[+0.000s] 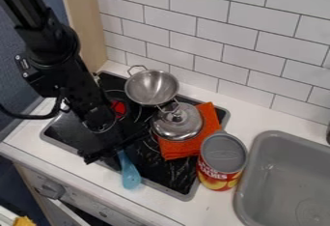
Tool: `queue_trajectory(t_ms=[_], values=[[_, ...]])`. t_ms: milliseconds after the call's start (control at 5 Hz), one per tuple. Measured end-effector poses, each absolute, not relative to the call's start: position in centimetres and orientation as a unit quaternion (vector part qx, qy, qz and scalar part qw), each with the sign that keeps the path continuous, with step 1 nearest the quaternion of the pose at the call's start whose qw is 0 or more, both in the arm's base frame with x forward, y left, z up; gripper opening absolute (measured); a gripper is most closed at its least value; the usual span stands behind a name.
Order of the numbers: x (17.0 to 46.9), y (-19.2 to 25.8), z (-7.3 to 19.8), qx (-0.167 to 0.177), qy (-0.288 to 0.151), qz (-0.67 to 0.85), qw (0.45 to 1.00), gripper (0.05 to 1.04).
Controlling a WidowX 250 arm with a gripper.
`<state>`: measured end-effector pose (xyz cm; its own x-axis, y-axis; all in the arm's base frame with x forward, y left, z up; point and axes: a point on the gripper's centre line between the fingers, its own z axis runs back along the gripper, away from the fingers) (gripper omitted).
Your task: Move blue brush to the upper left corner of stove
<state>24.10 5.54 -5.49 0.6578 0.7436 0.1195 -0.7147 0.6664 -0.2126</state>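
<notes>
The black gripper (115, 148) hangs low over the front left part of the black stove (158, 164). Just below it in the view lies the blue brush (130, 173), its narrow handle end directly beside the gripper and partly hidden under it. The brush's wide, rounded end points toward the viewer and reaches over the stove's front edge onto the white counter. Whether the gripper holds the handle is unclear against the dark stovetop. The arm covers much of the stove's left side; the upper left corner shows behind it.
A metal strainer-like bowl (151, 87) stands at the stove's back. A lidded silver pot (177, 123) sits on an orange cloth (207, 116) to the right. Beside them are a tall can (222, 161) and a grey sink (283, 172). A tiled wall (245, 41) rises behind.
</notes>
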Motion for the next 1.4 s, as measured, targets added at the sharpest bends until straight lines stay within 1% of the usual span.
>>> queue_trajectory(t_ms=[200,800,1000,1200,1400], values=[[24.1,5.8,-5.5,-0.067,-0.098,0.407,0.906,0.268],[24.6,5.7,-5.4,-0.074,-0.094,0.409,0.905,0.267],[25.2,6.2,-3.1,-0.085,-0.12,0.418,0.896,0.267],[25.6,6.9,-1.2,-0.1,-0.134,0.446,0.879,0.267],[26.0,8.2,0.4,-0.099,-0.151,0.48,0.859,0.267]])
